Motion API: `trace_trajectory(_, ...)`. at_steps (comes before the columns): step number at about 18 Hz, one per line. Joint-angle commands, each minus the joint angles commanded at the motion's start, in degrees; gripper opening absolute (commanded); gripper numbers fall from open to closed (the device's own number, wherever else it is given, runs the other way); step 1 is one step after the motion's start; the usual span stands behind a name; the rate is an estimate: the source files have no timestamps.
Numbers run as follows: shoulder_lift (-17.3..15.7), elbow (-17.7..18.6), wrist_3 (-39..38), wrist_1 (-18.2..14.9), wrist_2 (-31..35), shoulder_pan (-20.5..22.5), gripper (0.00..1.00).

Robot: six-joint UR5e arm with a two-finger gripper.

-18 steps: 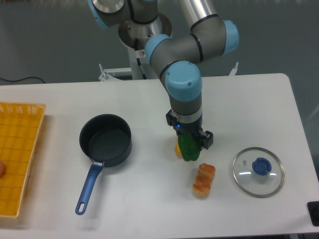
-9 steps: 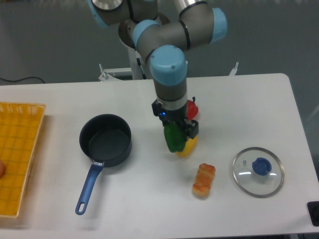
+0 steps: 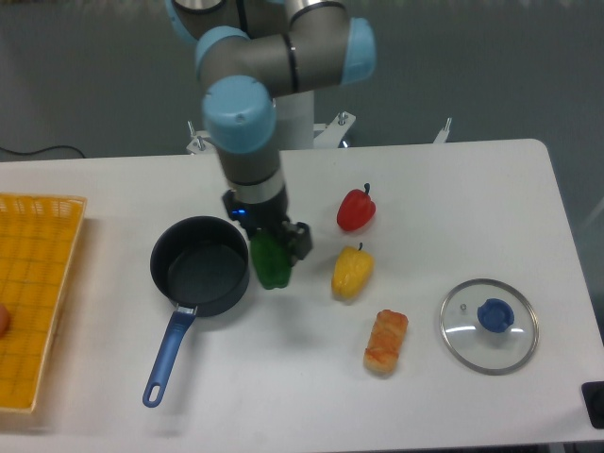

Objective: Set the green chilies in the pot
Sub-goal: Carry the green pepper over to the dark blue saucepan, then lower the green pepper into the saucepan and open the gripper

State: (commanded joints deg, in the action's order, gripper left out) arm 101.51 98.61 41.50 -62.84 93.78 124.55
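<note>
My gripper (image 3: 272,247) is shut on the glossy dark-green pepper (image 3: 271,263) and holds it above the table, just right of the pot's rim. The pot (image 3: 200,265) is a round dark grey-blue saucepan, empty inside, with a long blue handle (image 3: 169,355) pointing toward the front left. The pepper hangs below the fingers, and its left edge looks close to the pot's right wall.
A red pepper (image 3: 356,209) and a yellow pepper (image 3: 351,272) lie right of the gripper. A piece of toast-coloured toy food (image 3: 386,342) lies in front. A glass lid with a blue knob (image 3: 489,325) sits at the right. A yellow basket (image 3: 33,297) stands at the left edge.
The arm has carried the green pepper leftward from beside the yellow pepper to the pot's right edge. The red and yellow peppers, hidden or partly covered before, now show fully.
</note>
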Motion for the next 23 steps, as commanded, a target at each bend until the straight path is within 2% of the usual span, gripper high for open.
trace_trajectory(2, 0.3, 0.5, -1.8, 0.1, 0.3, -2.4, 0.58)
trace_trajectory(7, 0.4, 1.9, -3.0, 0.2, 2.3, -5.2, 0.58)
trace_trajectory(10, 0.1, 4.1, -3.2, 0.3, 2.6, -5.9, 0.58)
trace_trajectory(14, 0.6, 5.3, -3.9, 0.3, 4.9, -7.5, 0.58)
trace_trajectory(17, 2.4, 5.4, -4.8, 0.5, 4.9, -8.5, 0.59)
trace_trajectory(20, 4.5, 5.4, -5.1, 3.0, 5.6, -9.1, 0.59)
trace_trajectory(23, 6.0, 5.4, -5.7, 3.8, 6.4, -9.3, 0.67)
